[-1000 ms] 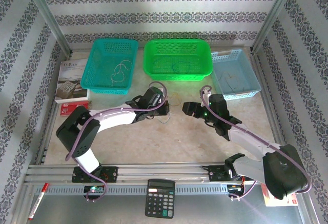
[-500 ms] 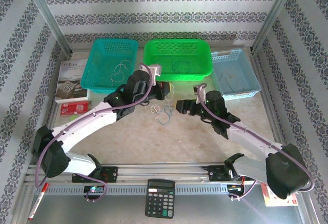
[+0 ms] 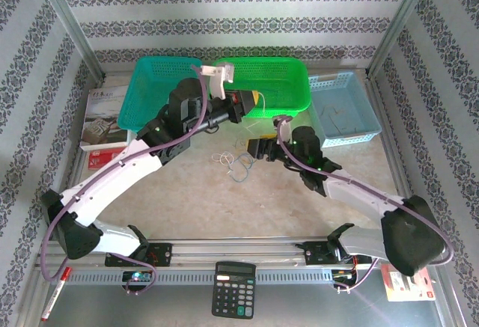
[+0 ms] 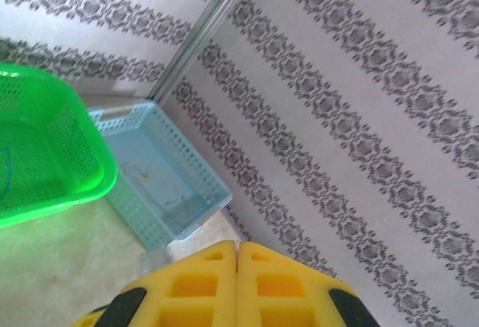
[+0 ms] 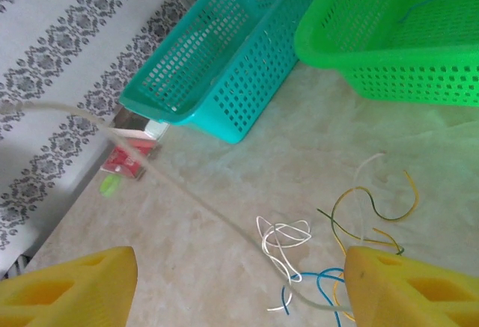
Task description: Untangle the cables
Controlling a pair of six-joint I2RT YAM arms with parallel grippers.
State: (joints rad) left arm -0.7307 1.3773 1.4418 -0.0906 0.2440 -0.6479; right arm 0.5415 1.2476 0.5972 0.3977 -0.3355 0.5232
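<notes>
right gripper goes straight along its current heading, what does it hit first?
Probably the cables lying on the table, just ahead of the open right gripper. The teal basket sits farther on. Depth is unclear.

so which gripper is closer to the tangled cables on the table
Right. The right gripper is open just beside the cables; the left gripper is shut, farther back by the near edge of the green basket.
</notes>
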